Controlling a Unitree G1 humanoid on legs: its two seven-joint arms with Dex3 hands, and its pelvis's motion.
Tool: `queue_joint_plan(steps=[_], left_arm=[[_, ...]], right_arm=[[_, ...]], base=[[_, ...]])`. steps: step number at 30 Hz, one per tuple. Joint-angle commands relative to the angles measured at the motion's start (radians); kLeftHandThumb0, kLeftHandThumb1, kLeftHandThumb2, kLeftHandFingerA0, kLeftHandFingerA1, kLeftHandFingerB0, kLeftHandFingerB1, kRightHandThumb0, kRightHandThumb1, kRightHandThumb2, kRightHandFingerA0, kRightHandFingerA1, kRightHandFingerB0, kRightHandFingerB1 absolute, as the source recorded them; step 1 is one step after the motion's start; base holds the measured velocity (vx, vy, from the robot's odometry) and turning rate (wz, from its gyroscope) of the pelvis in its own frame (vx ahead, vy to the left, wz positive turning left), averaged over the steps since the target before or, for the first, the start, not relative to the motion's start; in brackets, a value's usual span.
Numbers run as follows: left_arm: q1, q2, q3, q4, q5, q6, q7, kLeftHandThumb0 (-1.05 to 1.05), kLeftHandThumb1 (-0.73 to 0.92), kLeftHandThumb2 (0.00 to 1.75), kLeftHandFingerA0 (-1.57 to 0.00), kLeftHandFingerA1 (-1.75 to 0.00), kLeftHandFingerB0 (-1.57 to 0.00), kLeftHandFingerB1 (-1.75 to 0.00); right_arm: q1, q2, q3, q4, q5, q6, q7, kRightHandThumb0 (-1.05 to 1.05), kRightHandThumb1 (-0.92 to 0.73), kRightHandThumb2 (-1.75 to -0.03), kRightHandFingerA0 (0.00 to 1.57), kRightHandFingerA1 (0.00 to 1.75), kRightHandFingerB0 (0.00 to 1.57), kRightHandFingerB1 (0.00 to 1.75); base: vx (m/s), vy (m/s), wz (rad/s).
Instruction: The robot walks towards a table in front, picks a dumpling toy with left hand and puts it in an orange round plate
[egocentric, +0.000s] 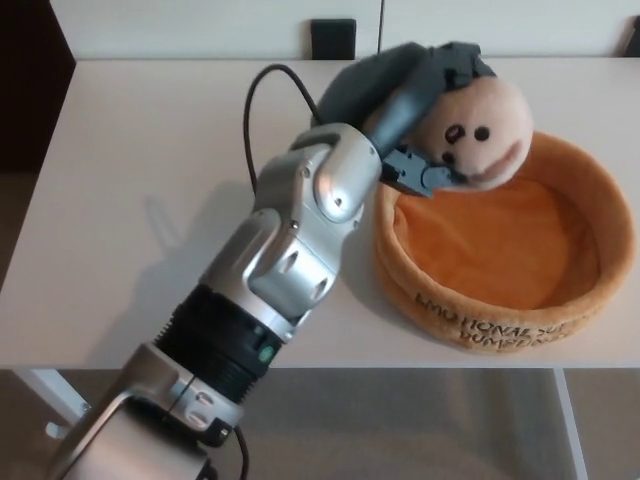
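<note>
The dumpling toy (480, 132) is a round beige plush with two dark eyes and a pink mouth. My left hand (418, 110) is shut on it, dark fingers wrapped over its top and under its left side. Hand and toy hover over the far left rim of the orange round plate (590, 292), a soft plush bowl with black lettering on its front wall. My left arm reaches diagonally across the white table (140, 200) from the lower left. The right hand does not show.
A black block (332, 40) stands against the wall behind the table. The table's front edge runs just below the plate, with floor and a table leg (568, 425) beneath. A cable (262, 95) loops off my forearm.
</note>
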Motion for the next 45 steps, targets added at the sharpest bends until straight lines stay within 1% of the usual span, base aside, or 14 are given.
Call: queue_joint_plan(steps=[1,3,5,6,7,8,9,10,12,16,17,22,38,45], left_arm=[[-0.032,-0.011,-0.028,0.036,0.042,0.035,0.030,-0.16,0.65,0.60,-0.96,-1.12,-0.92,-0.59],[-0.034,-0.017,-0.039,0.041,0.046,0.038,0.028,-0.15,0.64,0.60,-0.88,-1.31,-0.89,-0.71],[-0.043,-0.026,-0.059,0.052,0.056,0.041,0.024,-0.17,0.64,0.59,-0.97,-1.08,-0.89,-0.56],[-0.036,-0.034,-0.066,0.045,0.055,0.050,0.019,-0.25,0.65,0.59,-0.89,-1.02,-0.58,-0.39],[-0.034,-0.036,-0.068,0.043,0.054,0.053,0.017,-0.25,0.65,0.59,-0.89,-1.02,-0.58,-0.39],[-0.046,-0.032,-0.074,0.051,0.053,0.061,-0.011,-0.60,0.43,0.73,-0.55,-0.59,-0.14,-0.38],[-0.063,-0.025,-0.081,0.063,0.051,0.070,-0.046,-0.60,0.43,0.73,-0.55,-0.59,-0.14,-0.38],[-0.076,-0.019,-0.091,0.068,0.052,0.081,-0.081,-0.71,0.41,0.79,-0.26,-0.50,-0.02,-0.20],[-0.102,-0.009,-0.110,0.071,0.050,0.111,-0.145,-0.80,0.37,0.72,-0.05,-0.29,-0.01,-0.15],[-0.119,-0.005,-0.119,0.071,0.044,0.138,-0.180,-0.80,0.37,0.72,-0.05,-0.29,-0.01,-0.15],[-0.154,0.028,-0.165,0.057,0.053,0.157,-0.292,-0.86,0.48,0.91,0.00,-0.11,0.00,-0.05],[-0.186,0.047,-0.200,0.061,0.052,0.184,-0.370,-0.88,0.48,0.92,0.00,-0.09,0.00,-0.06],[-0.170,0.103,-0.216,0.027,0.029,0.235,-0.476,-0.95,0.51,0.98,0.00,-0.05,0.00,-0.02],[-0.114,0.200,-0.123,-0.251,0.002,0.216,-0.499,-0.98,0.56,0.98,0.00,-0.02,0.00,-0.01]], right_arm=[[-0.010,-0.003,-0.001,-0.005,-0.001,0.006,-0.013,-0.24,-0.56,-0.58,0.83,1.32,0.45,0.37],[-0.015,-0.001,0.000,-0.006,-0.002,0.010,-0.014,-0.25,-0.57,-0.58,0.82,1.31,0.45,0.37],[-0.021,-0.006,-0.001,-0.007,-0.002,0.014,-0.014,-0.23,-0.57,-0.58,0.85,1.29,0.45,0.37],[-0.013,-0.005,-0.003,-0.006,0.000,0.006,-0.016,-0.24,-0.56,-0.57,0.87,1.21,0.46,0.37],[-0.010,-0.005,-0.004,-0.005,0.000,0.004,-0.017,-0.24,-0.56,-0.57,0.87,1.21,0.46,0.37],[-0.013,-0.005,0.000,-0.004,-0.005,0.004,-0.019,-0.25,-0.57,-0.57,0.87,1.23,0.46,0.37],[-0.019,-0.005,0.006,-0.003,-0.011,0.005,-0.021,-0.25,-0.57,-0.57,0.87,1.23,0.46,0.37],[-0.020,-0.005,0.005,-0.003,-0.010,0.005,-0.020,-0.24,-0.56,-0.57,0.86,1.27,0.45,0.37],[-0.023,-0.006,0.000,-0.004,-0.005,0.008,-0.016,-0.25,-0.56,-0.58,0.84,1.32,0.45,0.37],[-0.026,-0.008,-0.001,-0.005,-0.004,0.013,-0.014,-0.25,-0.56,-0.58,0.84,1.32,0.45,0.37],[-0.025,-0.006,0.003,-0.006,-0.008,0.012,-0.016,-0.25,-0.56,-0.58,0.85,1.30,0.44,0.37],[-0.027,-0.006,0.007,-0.006,-0.011,0.012,-0.018,-0.24,-0.57,-0.58,0.85,1.16,0.44,0.37],[-0.032,-0.005,0.018,-0.004,-0.022,0.006,-0.024,-0.24,-0.54,-0.57,0.84,1.31,0.46,0.38],[-0.027,-0.003,0.029,-0.004,-0.029,0.010,-0.027,-0.25,-0.56,-0.58,0.82,1.29,0.45,0.37]], base=[[0.00,0.000,0.00],[0.00,0.000,0.00],[0.00,0.000,0.00],[0.00,0.000,0.00],[0.00,0.000,0.00],[0.00,0.000,0.00],[0.00,0.000,0.00],[0.00,0.000,0.00],[0.00,0.000,0.00],[0.00,0.000,0.00],[0.00,0.000,0.00],[0.00,0.000,0.00],[0.00,0.000,0.00],[0.00,0.000,0.00]])
